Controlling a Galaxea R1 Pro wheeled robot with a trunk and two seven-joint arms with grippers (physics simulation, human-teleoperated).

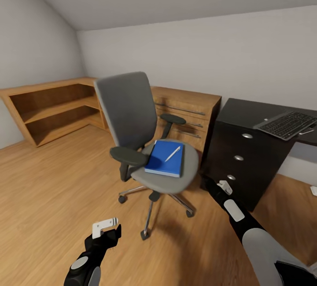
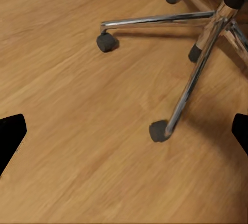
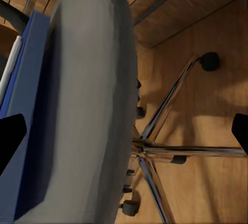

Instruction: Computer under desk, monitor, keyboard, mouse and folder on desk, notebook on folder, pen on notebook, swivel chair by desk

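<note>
Wooden floor (image 1: 53, 180) runs under everything, with pale walls and a sloped ceiling above. At the far left a low light-wood shelf unit (image 1: 53, 105) sits against the wall. Near me on the left, my left claw (image 1: 105, 226) hangs low over the bare boards, near the chair's closest caster; its wrist view shows both dark fingertips (image 2: 11, 133) far apart at the edges of the picture, so it is spread wide and holds nothing.

Right of it, in the middle of the room, stands the swivel chair (image 1: 132, 105), its grey back toward the left and its chrome base (image 2: 199, 61) on black casters. On its seat lies the blue folder (image 1: 165, 158), and the pen (image 1: 172, 153) rests slantwise on top of it. I cannot make out a notebook between them.

Behind the chair a light-wood dresser (image 1: 193, 105) stands against the far wall. Further right, my right claw (image 1: 225, 187) reaches toward the seat's right edge, between the chair and the desk; its wrist view looks along the seat rim with the folder's edge beside it, and the tips sit well apart, so it is spread and grips nothing.

At the far right is the black desk (image 1: 242, 145) with three silver knobs, and the keyboard (image 1: 288, 124) lies on its top.
</note>
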